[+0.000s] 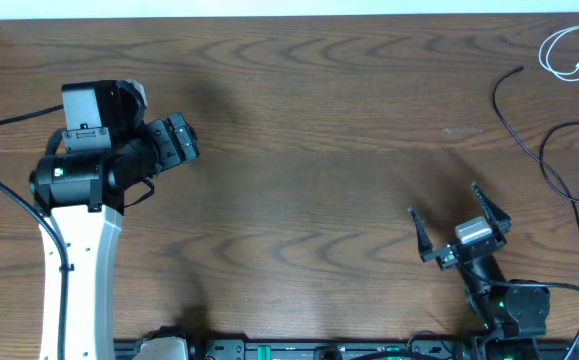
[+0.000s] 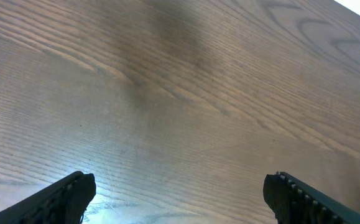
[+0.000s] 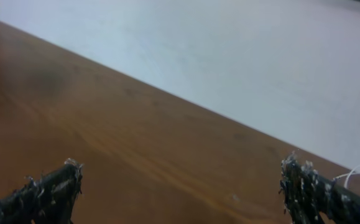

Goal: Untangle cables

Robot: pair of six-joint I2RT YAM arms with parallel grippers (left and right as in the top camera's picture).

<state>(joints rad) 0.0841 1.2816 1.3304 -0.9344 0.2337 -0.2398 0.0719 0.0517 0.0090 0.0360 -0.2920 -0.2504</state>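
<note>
Cables lie bunched at the far right of the wooden table [image 1: 319, 120]. A short white cord [image 1: 572, 55] is coiled near the corner, and longer black cords [image 1: 544, 158] trail just nearer, running off the right edge. The right gripper [image 1: 456, 218] hovers near them with its fingers spread wide and nothing between them. The left gripper [image 2: 180, 193], also wide open and empty, hangs over bare wood well away at the left. The cords look thin, light and limp, likely to slide on the smooth top and drag their neighbours along. A pinch on a free stretch clear of any crossing, or just behind a plug, seems the surest hold. Whether the black strands truly cross cannot be told.
</note>
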